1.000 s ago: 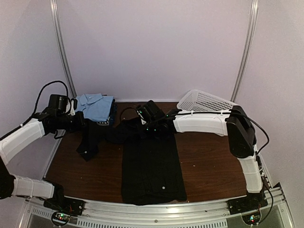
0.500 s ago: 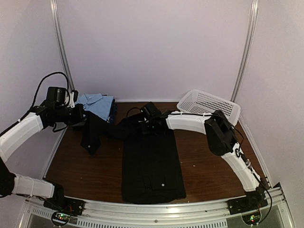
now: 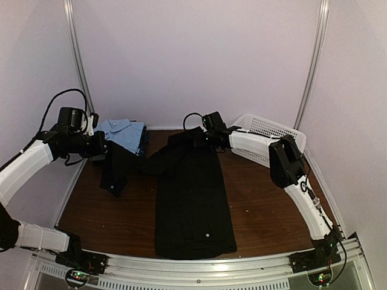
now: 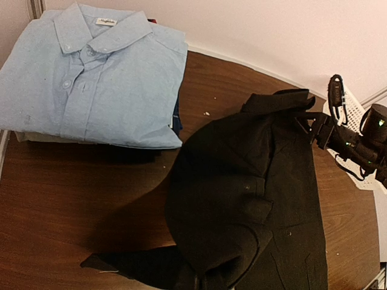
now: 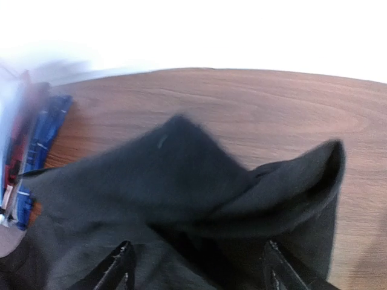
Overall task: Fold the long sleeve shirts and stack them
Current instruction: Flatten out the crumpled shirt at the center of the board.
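Since a second ago the right claw [image 3: 202,134] has carried the black shirt [image 3: 193,199]'s collar end toward 12 o'clock, its jaws now open at the cloth. Left claw [image 3: 107,151], at 9 o'clock, pinches a sleeve; its jaws are hidden. Limp, light fabric: grip at seams. The light blue shirt [image 4: 91,72] lies folded on a stack of folded shirts.

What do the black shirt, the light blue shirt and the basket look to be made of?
Black shirt: soft matte woven cloth, judging by its drape and creases. Light blue shirt: crisp, finely flecked fabric, probably cotton, with a buttoned collar. Basket: white rigid plastic, by its mesh of holes.
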